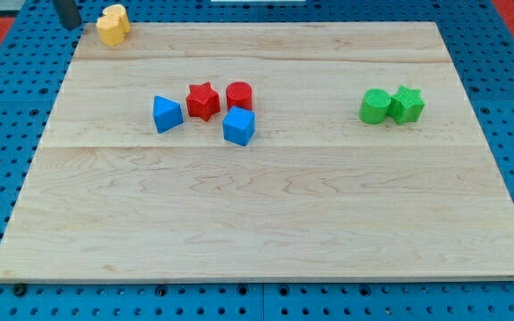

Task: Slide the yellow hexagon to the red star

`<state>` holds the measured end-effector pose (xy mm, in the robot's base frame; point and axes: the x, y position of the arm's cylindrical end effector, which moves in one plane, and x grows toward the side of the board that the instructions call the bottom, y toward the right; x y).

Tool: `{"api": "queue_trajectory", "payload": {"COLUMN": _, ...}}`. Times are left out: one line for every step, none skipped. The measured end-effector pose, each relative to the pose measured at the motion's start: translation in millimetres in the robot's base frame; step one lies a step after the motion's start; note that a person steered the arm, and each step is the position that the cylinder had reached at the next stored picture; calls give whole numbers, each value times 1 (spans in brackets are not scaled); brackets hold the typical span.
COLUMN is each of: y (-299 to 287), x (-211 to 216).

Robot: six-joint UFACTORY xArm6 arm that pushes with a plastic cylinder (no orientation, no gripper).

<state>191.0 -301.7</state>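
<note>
Your yellow hexagon [111, 23] sits at the top-left corner of the desk [266, 223], right at its edge and well apart from the red star [203, 100]. The rod's lower end, my tip [70, 25], shows at the view's top left, just beside the hexagon on its left; whether it touches the block cannot be told. This end effector has no jaws, so it grasps nothing and can only push.

The step in hand appears to be the approach: the hexagon has not begun its slide. The next move calls for a push from the hexagon's upper-left side, driving it down and to the right.

Note the blue triangular block [166, 114] just left of the star, with a red cylinder [239, 94] and blue cube [238, 126] close by; you risk disturbing them.
</note>
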Motion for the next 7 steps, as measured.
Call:
{"api": "queue_trajectory", "payload": {"y": 35, "x": 1}}
{"api": "queue_trajectory", "payload": {"y": 102, "x": 1}}
{"api": "queue_trajectory", "payload": {"y": 112, "x": 17}}
{"api": "queue_trajectory", "payload": {"y": 97, "x": 33}}
{"api": "queue_trajectory", "payload": {"y": 137, "x": 60}}
{"api": "queue_trajectory", "payload": {"y": 175, "x": 74}}
{"api": "queue_trajectory", "payload": {"y": 174, "x": 80}}
